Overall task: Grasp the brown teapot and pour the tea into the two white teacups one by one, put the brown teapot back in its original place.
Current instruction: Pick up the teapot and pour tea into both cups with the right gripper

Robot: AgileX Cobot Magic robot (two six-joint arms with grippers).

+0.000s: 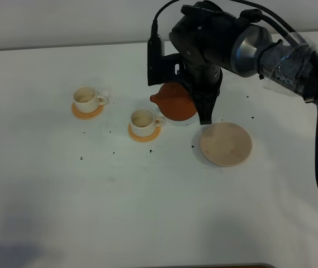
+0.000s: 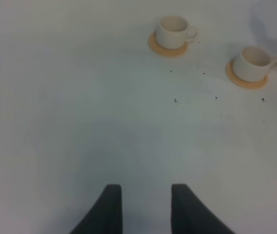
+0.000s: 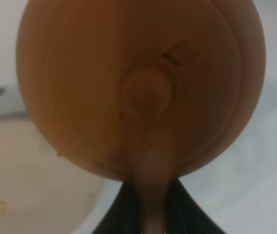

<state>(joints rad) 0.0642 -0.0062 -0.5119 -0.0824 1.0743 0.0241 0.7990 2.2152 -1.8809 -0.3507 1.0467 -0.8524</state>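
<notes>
The brown teapot (image 1: 173,104) hangs between the beige saucer (image 1: 226,144), its original place, and the nearer white teacup (image 1: 142,120), with its spout pointing at that cup. My right gripper (image 1: 202,109) is shut on the teapot's straight handle. Up close, the teapot (image 3: 138,87) fills the right wrist view, and its handle runs down into my right gripper (image 3: 150,217). The saucer (image 3: 31,180) shows beside it. The other white teacup (image 1: 86,97) stands further left. My left gripper (image 2: 145,207) is open over bare table, and both teacups (image 2: 173,30) (image 2: 252,62) lie far ahead of it.
Each cup rests on a small orange coaster (image 1: 87,113) (image 1: 144,134). Small dark specks dot the white table (image 1: 147,195). The right arm's bulk and cables (image 1: 259,50) reach in from the right, over the table's back part.
</notes>
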